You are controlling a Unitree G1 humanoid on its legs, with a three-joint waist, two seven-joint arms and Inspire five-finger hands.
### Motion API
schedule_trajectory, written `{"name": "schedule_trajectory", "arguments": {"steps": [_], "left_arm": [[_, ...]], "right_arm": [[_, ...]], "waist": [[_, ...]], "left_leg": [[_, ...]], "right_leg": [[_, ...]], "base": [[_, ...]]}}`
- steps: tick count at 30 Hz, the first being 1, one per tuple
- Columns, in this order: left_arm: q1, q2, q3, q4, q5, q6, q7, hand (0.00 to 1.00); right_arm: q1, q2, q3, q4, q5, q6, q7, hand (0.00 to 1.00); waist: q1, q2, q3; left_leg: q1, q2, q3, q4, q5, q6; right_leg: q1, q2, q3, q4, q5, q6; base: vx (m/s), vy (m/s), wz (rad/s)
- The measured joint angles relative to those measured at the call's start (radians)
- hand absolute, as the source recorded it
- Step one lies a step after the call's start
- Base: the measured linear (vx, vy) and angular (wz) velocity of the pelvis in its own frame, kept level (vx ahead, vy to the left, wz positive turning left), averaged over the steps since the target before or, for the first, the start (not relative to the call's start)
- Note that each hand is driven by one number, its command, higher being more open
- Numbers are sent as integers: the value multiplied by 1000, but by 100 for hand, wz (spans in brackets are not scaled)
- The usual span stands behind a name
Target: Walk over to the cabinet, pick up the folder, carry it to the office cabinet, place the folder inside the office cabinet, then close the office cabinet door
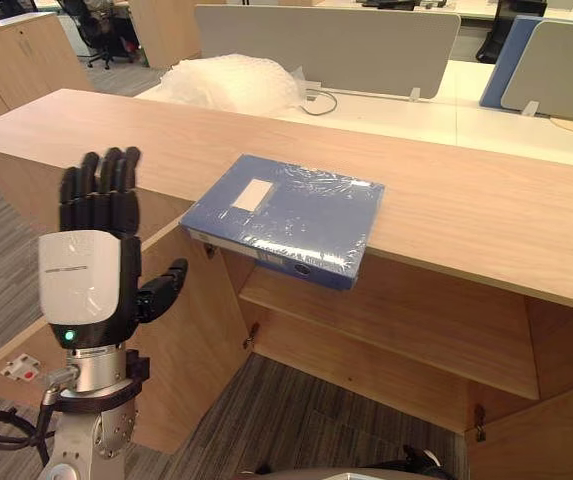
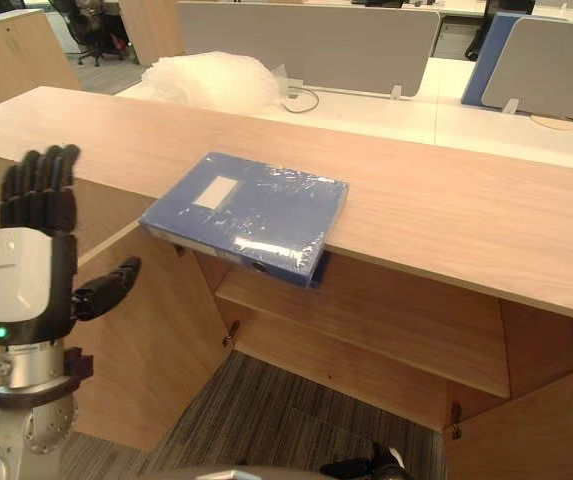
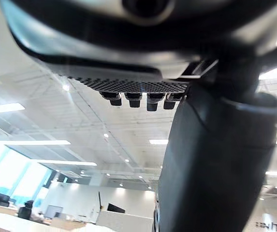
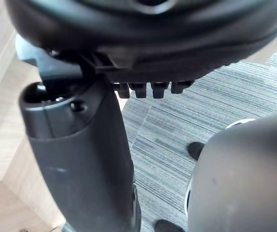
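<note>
Left eye view: blue folder (image 1: pixel 286 215) in clear wrap lies flat on wooden worktop (image 1: pixel 466 200), near corner overhanging front edge, above open cabinet w/ shelf (image 1: pixel 386 330). Left robot hand (image 1: pixel 84 275) held upright, well left of folder, fingers straight, thumb apart, holding nothing. Right wrist view: right robot hand (image 4: pixel 80 159) over carpet (image 4: pixel 201 111), fingers straight, empty. Bubble wrap (image 1: pixel 231 82) further back.

2 head eyes down on cabinet (image 1: pixel 486 215)
</note>
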Motion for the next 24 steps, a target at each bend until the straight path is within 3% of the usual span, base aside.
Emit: {"name": "schedule_trajectory", "arguments": {"steps": [11,24], "left_arm": [[-21,141,-122,55,-8,-67,-73,100],[-157,214,-152,179,-9,-55,-101,100]], "right_arm": [[1,-10,-29,3,0,-8,21,100],[6,-15,-68,2,-10,-1,18,100]], "waist": [[-23,4,-8],[-29,6,-28]], "left_leg": [[12,5,40,-1,-4,-6],[15,20,81,-3,-5,-8]], "right_leg": [[-19,0,45,18,0,0],[-41,13,86,25,6,-10]], "base": [[-8,3,-11],[-7,-1,-10]]}}
